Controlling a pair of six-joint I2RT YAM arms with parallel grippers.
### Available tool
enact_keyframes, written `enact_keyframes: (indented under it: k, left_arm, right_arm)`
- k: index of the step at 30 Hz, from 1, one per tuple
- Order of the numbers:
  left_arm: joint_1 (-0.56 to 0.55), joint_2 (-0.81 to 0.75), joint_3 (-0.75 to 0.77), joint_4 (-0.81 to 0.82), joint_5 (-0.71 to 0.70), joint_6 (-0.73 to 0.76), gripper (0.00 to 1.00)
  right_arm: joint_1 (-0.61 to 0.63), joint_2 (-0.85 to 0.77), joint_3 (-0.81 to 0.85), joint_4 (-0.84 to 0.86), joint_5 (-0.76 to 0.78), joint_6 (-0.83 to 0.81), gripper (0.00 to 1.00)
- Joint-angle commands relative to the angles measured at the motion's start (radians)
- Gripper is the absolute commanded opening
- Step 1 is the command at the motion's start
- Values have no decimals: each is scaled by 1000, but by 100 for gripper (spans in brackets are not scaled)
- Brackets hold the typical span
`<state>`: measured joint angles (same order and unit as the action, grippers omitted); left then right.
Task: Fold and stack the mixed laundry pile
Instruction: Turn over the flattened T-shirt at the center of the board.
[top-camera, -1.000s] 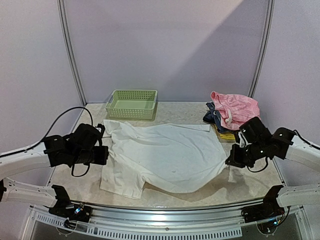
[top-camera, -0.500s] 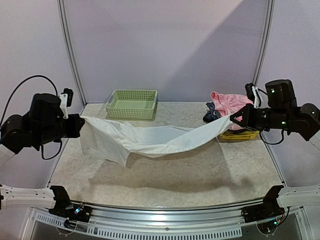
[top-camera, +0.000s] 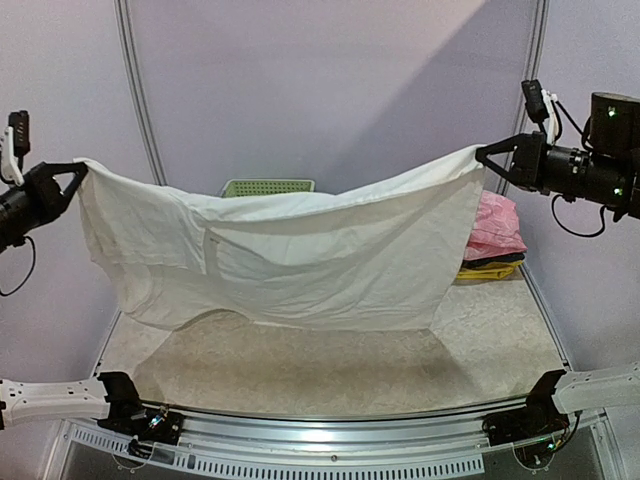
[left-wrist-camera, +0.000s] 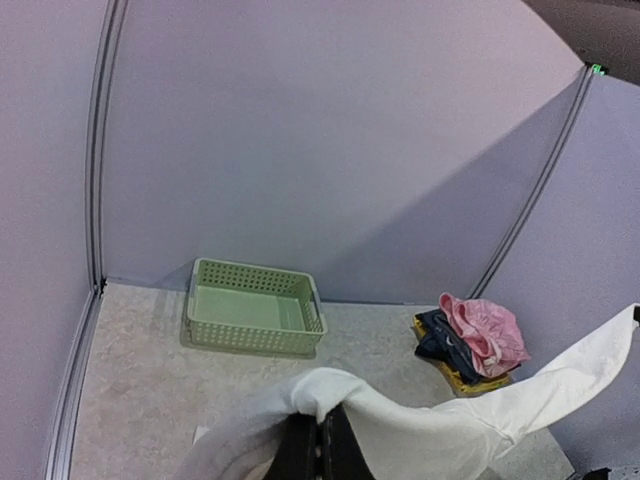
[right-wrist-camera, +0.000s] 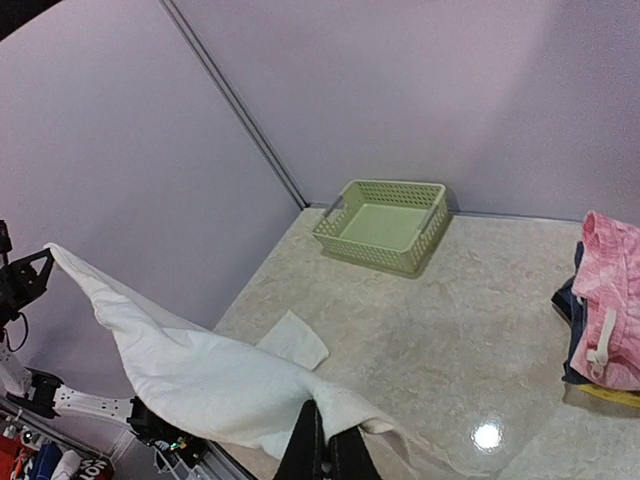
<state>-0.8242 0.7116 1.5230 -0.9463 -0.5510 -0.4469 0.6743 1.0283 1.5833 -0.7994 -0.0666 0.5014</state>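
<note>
Top external: your left tool (top-camera: 73, 175) and right tool (top-camera: 485, 157) are each clamped on a top corner of the white garment (top-camera: 300, 262); it hangs spread left-to-right over the counter (top-camera: 330, 375), between both arms; pink piece (top-camera: 497, 226) sits far right, nearer your right arm.

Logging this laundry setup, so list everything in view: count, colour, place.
large white cloth garment: one, white, held up between both grippers
thin pink cloth garment with drawstring: one, pink, atop the folded clothes
folded clothes: one stack, dark blue and yellow, table's far right
lattice plastic basket: one, pale green, table's far edge
marbled table: one, beige, under everything
left gripper: one, black, shut on white garment
right gripper: one, black, shut on white garment
</note>
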Motion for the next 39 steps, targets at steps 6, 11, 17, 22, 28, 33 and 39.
enact_keyframes:
  k: [6, 11, 17, 22, 28, 33, 39]
  left_arm:
    - [17, 48, 269, 180, 261, 127, 0]
    - [17, 122, 387, 190, 338, 152, 0]
    - [17, 333, 575, -19, -15, 226, 0]
    - [58, 502, 484, -168, -263, 154, 3]
    - [423, 645, 43, -14, 133, 42, 0]
    - [578, 954, 16, 126, 292, 62, 8]
    - [587, 993, -30, 250, 325, 74, 78]
  right_arm:
    - [5, 60, 294, -13, -249, -102, 0]
    - [4, 123, 449, -73, -261, -115, 0]
    - [5, 174, 446, -159, 244, -72, 0]
    - [-25, 361, 286, -239, 445, 9, 0]
    - [-177, 591, 18, -138, 352, 89, 0]
    - [-246, 827, 63, -15, 224, 71, 15]
    - [-253, 936, 140, 37, 125, 44, 58]
